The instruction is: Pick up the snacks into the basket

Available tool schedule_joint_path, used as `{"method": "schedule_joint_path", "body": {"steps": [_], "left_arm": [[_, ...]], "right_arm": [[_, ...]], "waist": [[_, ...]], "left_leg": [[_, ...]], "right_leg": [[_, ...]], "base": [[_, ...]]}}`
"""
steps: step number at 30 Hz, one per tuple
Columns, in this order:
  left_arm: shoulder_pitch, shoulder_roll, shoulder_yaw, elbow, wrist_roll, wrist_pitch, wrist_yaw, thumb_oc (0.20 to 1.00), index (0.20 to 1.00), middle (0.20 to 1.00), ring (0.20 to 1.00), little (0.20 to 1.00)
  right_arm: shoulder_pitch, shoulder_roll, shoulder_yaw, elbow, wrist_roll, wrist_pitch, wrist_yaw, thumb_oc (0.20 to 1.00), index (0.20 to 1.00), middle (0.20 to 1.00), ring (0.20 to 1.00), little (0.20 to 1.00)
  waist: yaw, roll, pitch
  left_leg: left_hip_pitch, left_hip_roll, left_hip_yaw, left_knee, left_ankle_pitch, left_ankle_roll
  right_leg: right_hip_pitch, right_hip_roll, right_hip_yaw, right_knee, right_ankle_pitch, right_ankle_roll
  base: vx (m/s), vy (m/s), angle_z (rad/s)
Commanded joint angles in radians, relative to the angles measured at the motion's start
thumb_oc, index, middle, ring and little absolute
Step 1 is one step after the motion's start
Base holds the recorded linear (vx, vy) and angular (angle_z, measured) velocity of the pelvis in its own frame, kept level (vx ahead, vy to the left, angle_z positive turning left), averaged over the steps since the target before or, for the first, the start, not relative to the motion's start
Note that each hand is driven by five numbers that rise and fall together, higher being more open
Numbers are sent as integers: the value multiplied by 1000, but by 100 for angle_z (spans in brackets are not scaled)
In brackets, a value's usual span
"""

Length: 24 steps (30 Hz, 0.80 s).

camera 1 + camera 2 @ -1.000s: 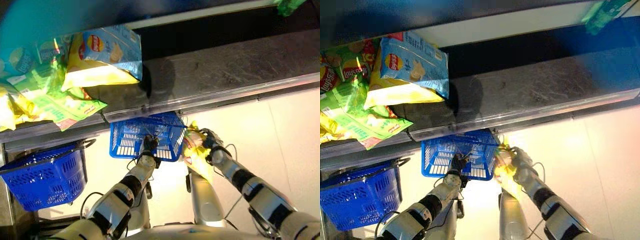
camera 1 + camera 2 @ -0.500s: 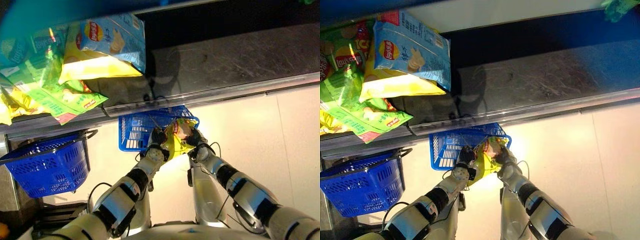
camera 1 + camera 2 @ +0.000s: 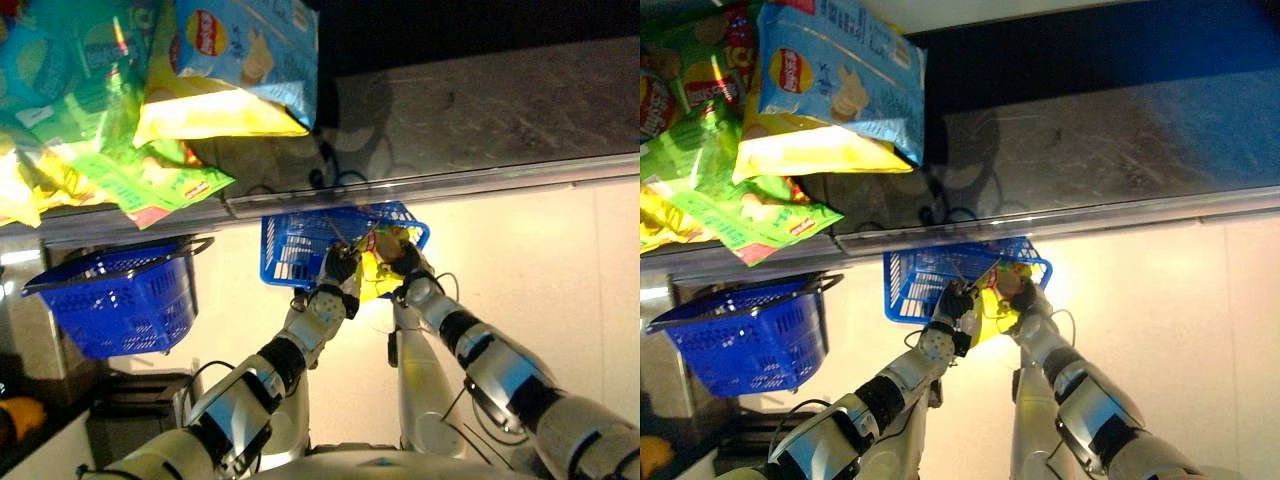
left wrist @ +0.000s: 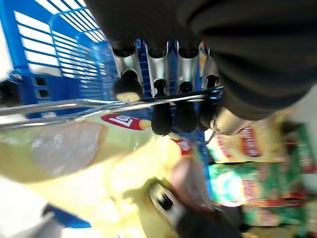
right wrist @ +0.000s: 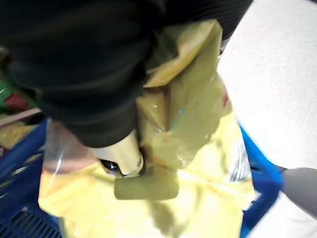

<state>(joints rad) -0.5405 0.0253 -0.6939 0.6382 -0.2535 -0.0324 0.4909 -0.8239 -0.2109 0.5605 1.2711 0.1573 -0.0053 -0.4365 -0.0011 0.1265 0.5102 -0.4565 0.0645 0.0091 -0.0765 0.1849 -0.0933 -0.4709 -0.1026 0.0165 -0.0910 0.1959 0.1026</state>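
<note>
Yellow snack bag (image 5: pixel 193 163) in right hand (image 3: pixel 404 259) over blue basket (image 3: pixel 290 250).

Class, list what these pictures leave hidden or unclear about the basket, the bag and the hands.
- Basket floor: head views, covered by yellow bag and both hands.
- Right hand fingers: right wrist view, buried in the bag.
- Bag's lower end: right wrist view, cut off by the edge.
- Left hand thumb: left wrist view, unclear.
</note>
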Motion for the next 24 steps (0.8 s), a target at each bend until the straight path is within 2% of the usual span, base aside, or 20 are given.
{"method": "schedule_joint_path", "body": {"steps": [1,2,10,15,17,24], "left_arm": [[-45,-53,-64,-133,5,-65,-44,200,200,200,200,200],[-44,-49,-60,-141,-1,-62,-48,200,200,200,200,200],[-52,-48,-16,-110,-39,-43,-52,200,200,200,200,200],[-49,-43,24,0,-44,-28,-51,200,200,200,200,200],[-48,-32,53,89,-16,-13,-48,200,200,200,200,200],[-45,14,112,242,89,10,-19,200,200,200,200,200]], "right_arm": [[-55,-3,-50,27,40,-21,-12,831,831,831,831,831],[-52,-16,-49,24,37,-21,-11,1000,1000,1000,1000,1000],[-1,-30,-58,-13,44,-23,-2,1000,1000,1000,1000,1000],[60,-1,-68,-13,51,-17,25,1000,1000,1000,1000,1000],[122,18,-82,-19,72,-20,37,1000,1000,1000,1000,1000],[264,26,-131,-13,80,-26,69,1000,1000,1000,1000,1000]], "waist": [[30,22,10],[33,26,10],[25,20,10],[14,-8,10],[4,-32,10],[-9,-72,10]], "left_leg": [[-80,-105,-8,-11,6,25],[-85,-106,-7,-11,7,26],[-77,-120,-3,-11,-2,36],[-32,-127,-3,-5,-19,54],[8,-133,-5,20,-47,68],[96,-150,-5,68,-101,93]], "right_leg": [[-69,27,18,7,7,15],[-74,25,20,7,8,16],[-67,11,19,9,1,23],[-20,-2,27,13,-8,29],[28,-12,26,22,-20,32],[131,-35,19,46,-40,40]], "base": [[13,65,4],[22,86,5],[28,55,5],[35,61,3],[52,66,3],[41,69,7]]}}
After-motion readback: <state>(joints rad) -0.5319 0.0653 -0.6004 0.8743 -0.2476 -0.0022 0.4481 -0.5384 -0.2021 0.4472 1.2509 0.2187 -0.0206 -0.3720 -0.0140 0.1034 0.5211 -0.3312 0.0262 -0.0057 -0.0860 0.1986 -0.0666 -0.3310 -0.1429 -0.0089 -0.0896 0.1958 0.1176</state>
